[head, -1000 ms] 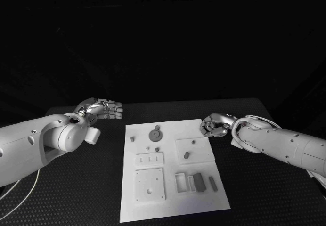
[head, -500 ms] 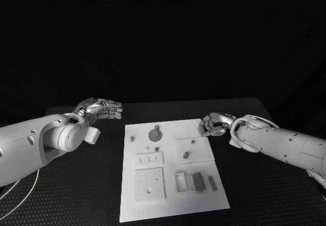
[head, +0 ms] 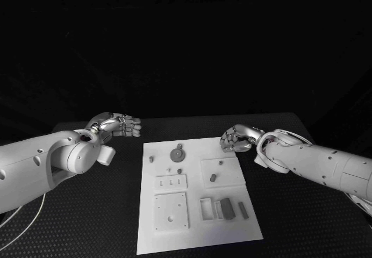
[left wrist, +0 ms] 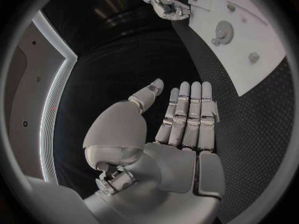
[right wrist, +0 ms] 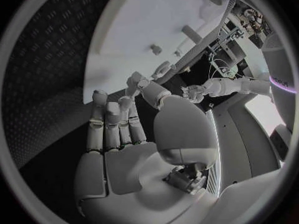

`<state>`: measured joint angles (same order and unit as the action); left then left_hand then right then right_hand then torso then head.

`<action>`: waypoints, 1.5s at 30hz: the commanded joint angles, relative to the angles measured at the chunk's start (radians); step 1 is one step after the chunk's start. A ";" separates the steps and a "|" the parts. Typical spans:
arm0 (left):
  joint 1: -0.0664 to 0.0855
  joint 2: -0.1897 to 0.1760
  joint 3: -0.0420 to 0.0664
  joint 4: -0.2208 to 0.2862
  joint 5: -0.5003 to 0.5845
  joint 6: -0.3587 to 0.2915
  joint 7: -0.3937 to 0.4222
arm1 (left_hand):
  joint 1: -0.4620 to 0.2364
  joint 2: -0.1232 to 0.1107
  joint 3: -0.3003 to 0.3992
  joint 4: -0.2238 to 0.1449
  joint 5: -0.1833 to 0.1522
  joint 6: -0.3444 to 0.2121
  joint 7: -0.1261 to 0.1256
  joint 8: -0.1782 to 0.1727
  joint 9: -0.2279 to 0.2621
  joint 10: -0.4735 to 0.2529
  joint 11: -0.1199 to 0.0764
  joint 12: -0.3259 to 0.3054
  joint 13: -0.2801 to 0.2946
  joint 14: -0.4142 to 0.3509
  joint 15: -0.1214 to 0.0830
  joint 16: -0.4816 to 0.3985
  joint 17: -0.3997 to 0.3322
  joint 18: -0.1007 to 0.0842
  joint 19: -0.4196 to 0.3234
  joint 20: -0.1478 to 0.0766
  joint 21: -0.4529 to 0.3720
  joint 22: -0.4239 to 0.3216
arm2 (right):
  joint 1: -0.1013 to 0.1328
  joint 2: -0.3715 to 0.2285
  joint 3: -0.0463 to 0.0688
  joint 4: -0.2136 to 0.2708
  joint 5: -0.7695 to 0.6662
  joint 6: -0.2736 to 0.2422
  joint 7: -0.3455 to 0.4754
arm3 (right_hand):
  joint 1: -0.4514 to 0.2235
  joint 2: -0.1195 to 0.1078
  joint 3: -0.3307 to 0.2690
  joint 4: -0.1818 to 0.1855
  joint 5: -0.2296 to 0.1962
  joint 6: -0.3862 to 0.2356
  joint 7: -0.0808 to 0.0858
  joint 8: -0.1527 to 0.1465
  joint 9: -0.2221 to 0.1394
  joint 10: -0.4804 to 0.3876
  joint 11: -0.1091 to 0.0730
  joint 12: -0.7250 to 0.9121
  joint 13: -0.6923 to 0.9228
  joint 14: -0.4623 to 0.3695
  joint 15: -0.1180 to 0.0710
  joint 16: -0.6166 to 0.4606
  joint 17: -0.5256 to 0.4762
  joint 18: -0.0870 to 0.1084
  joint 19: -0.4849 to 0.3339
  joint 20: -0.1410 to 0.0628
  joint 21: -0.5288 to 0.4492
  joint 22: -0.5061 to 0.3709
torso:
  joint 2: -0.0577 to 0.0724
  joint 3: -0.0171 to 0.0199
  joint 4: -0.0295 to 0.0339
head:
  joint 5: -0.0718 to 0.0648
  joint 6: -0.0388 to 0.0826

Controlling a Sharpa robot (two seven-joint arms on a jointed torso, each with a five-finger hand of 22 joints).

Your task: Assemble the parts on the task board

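Observation:
The white task board (head: 198, 236) lies in the middle of the black table. On it sit a round grey disc (head: 178, 155), a small peg (head: 151, 158), a small piece (head: 212, 177) on a raised plate, and two dark blocks (head: 227, 207) near its right side. My right hand (head: 236, 138) hovers at the board's far right corner, fingers curled. My left hand (head: 116, 126) stays off the board's far left corner, with its fingers straight and empty (left wrist: 181, 124). The left wrist view also catches the board (left wrist: 249, 30) and the disc (left wrist: 222, 31).
Black textured table surface surrounds the board on all sides. White raised plates (head: 170, 209) with holes and slots stand on the board's near half. My right hand (left wrist: 168, 5) is seen from the left wrist, and my left hand (right wrist: 194, 91) from the right wrist.
My right hand has moved left, toward the board's far right corner, and turned slightly. The left hand and the parts have stayed put.

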<state>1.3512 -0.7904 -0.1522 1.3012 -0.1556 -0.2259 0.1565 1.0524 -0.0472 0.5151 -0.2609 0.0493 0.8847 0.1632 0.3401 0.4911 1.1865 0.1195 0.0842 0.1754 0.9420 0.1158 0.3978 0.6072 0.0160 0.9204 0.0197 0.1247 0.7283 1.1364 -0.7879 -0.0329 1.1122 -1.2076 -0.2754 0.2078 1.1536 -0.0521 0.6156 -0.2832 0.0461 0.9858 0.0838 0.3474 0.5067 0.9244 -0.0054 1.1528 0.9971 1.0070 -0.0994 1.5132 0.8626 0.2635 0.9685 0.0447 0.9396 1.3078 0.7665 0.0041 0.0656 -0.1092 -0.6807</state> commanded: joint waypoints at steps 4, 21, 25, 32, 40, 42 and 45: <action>0.001 0.005 0.001 0.019 -0.099 0.015 -0.062 | -0.015 0.006 -0.010 0.013 0.002 0.022 -0.009 0.007 0.001 0.021 -0.006 0.007 0.007 0.016 -0.004 0.004 0.011 0.018 0.007 -0.004 -0.002 0.004 | 0.037 0.009 0.001 0.092 -0.030 -0.022 -0.165 | 0.008 0.006 0.002 -0.008 0.004 0.042 0.014 0.045 0.058 0.014 0.000 0.005 -0.002 0.012 -0.004 0.006 0.002 -0.002 0.011 -0.006 0.009 0.020 | -0.002 -0.0009 -0.0023 | 0.006 0.011; 0.001 0.087 0.000 0.101 -0.161 -0.029 -0.277 | -0.147 -0.047 -0.060 0.110 0.000 0.033 -0.016 -0.013 -0.013 0.163 -0.075 0.092 0.106 0.133 -0.066 0.073 0.108 0.025 0.093 -0.054 0.049 0.051 | 0.071 0.093 0.001 0.298 -0.250 -0.043 -0.374 | 0.006 -0.011 0.001 -0.008 0.004 0.053 0.009 0.047 0.064 0.029 -0.006 0.009 -0.003 0.028 -0.010 0.012 0.002 -0.002 0.022 -0.016 0.019 0.019 | -0.031 -0.0114 -0.0175 | 0.050 0.023; 0.001 0.105 -0.010 0.103 -0.171 -0.045 -0.301 | -0.159 -0.066 -0.096 0.118 0.009 0.039 -0.035 -0.028 -0.021 0.129 -0.103 0.305 0.320 0.122 -0.116 0.243 0.265 0.016 0.127 -0.098 0.112 0.129 | 0.071 0.115 0.001 0.313 -0.255 -0.054 -0.393 | 0.004 -0.013 0.001 -0.008 0.004 0.055 0.008 0.047 0.065 0.031 -0.007 0.010 -0.003 0.030 -0.010 0.014 0.002 -0.002 0.022 -0.016 0.020 0.020 | -0.036 -0.0126 -0.0192 | 0.059 0.021; 0.001 0.117 -0.027 0.124 -0.180 -0.034 -0.334 | -0.161 -0.063 -0.079 0.138 -0.001 0.053 -0.035 -0.034 -0.021 0.008 -0.102 0.480 0.502 0.104 -0.117 0.287 0.283 -0.003 0.108 -0.119 0.135 0.185 | 0.071 0.149 0.001 0.329 -0.270 -0.066 -0.411 | 0.003 -0.016 0.002 -0.009 0.004 0.058 0.007 0.046 0.066 0.033 -0.008 0.012 -0.002 0.033 -0.011 0.016 0.003 -0.002 0.024 -0.018 0.023 0.020 | -0.043 -0.0130 -0.0193 | 0.070 0.018; 0.001 0.117 -0.035 0.140 -0.216 -0.016 -0.363 | -0.168 -0.061 -0.077 0.144 -0.001 0.067 -0.039 -0.028 -0.018 -0.003 -0.105 0.491 0.513 0.102 -0.117 0.290 0.279 -0.004 0.104 -0.119 0.136 0.194 | 0.071 0.161 0.001 0.333 -0.288 -0.072 -0.405 | 0.003 -0.018 0.004 -0.009 0.004 0.060 0.007 0.046 0.066 0.035 -0.009 0.013 -0.001 0.035 -0.012 0.018 0.004 -0.002 0.026 -0.019 0.025 0.020 | -0.041 -0.0140 -0.0176 | 0.071 0.022; 0.001 0.117 -0.035 0.141 -0.216 -0.012 -0.363 | -0.169 -0.060 -0.077 0.146 -0.001 0.073 -0.040 -0.025 -0.016 -0.005 -0.106 0.493 0.515 0.102 -0.117 0.291 0.278 -0.004 0.103 -0.119 0.136 0.196 | 0.070 0.161 0.001 0.334 -0.288 -0.072 -0.405 | 0.003 -0.018 0.004 -0.008 0.004 0.060 0.006 0.045 0.066 0.035 -0.009 0.014 -0.001 0.035 -0.012 0.018 0.004 -0.002 0.026 -0.020 0.025 0.020 | -0.040 -0.0140 -0.0178 | 0.072 0.022; 0.001 0.118 -0.035 0.143 -0.216 -0.009 -0.363 | -0.170 -0.058 -0.076 0.147 -0.001 0.080 -0.043 -0.022 -0.015 -0.006 -0.108 0.495 0.516 0.102 -0.117 0.292 0.277 -0.004 0.103 -0.119 0.136 0.199 | 0.070 0.165 0.001 0.335 -0.288 -0.069 -0.402 | 0.003 -0.018 0.004 -0.008 0.004 0.060 0.006 0.045 0.066 0.035 -0.009 0.014 -0.001 0.035 -0.012 0.018 0.004 -0.002 0.026 -0.020 0.025 0.020 | -0.040 -0.0140 -0.0185 | 0.073 0.023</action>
<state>1.3515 -0.6748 -0.1883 1.4403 -0.3542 -0.2521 -0.1949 0.8928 -0.1063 0.4404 -0.1199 0.0522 0.9591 0.1211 0.3128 0.4748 1.1865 0.0128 0.5752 0.6910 1.0520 -0.0018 0.6852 0.8858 0.0287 1.0273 -0.0986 0.2564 0.9263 1.2069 -0.6258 -0.0319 1.4441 -1.4735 -0.3403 -0.1930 1.1611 -0.0664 0.6142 -0.2901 0.0461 1.0027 0.0668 0.3473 0.5067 0.9527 -0.0126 1.1614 0.9952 1.0385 -0.1102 1.5252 0.8653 0.2634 0.9882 0.0250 0.9605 1.3078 0.7257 -0.0097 0.0476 -0.0374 -0.6583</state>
